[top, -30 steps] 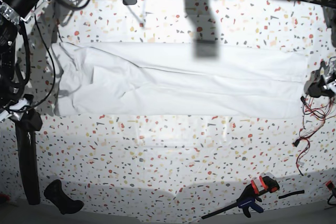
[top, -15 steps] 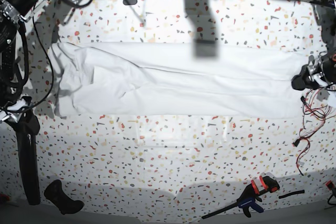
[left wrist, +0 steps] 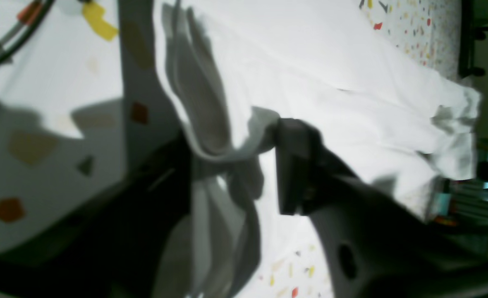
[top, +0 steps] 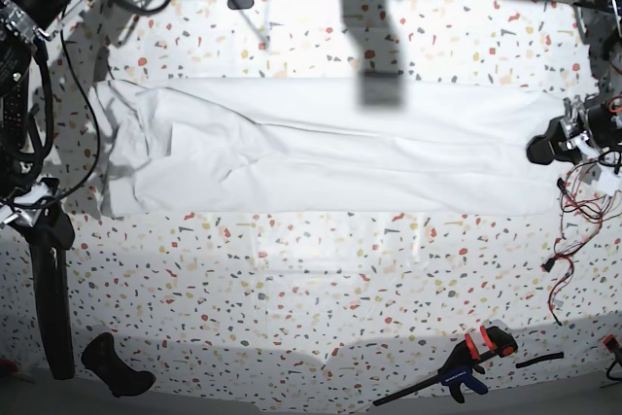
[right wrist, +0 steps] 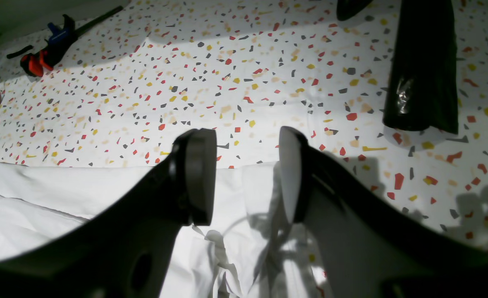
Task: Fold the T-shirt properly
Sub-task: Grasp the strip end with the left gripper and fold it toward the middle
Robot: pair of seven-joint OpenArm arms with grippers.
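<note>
**On the bench: T-shirt folded into a long band, both tools at its ends**

Across the speckled bench (top: 311, 308) I see the T-shirt (top: 330, 148) lying as a long, narrow white band, folded lengthwise, running from one side of the base view to the other. The left tool (left wrist: 244, 165) sits at the band's end on that view's right. In the left wrist view, layered edges of the cloth pass between its two dark fingers (left wrist: 293, 165), which stand apart; whether they actually pinch the cloth I cannot tell, as the picture is blurred. The right tool (right wrist: 248, 178) hangs over the opposite, rumpled end of the shirt. Its two fingers are spread with a clear gap and nothing lies between them, so it is released. Near the bench's front edge lies a blue and orange clamp (top: 466, 362). A bundle of red wires (top: 573, 230) trails just beside the left tool.
</note>
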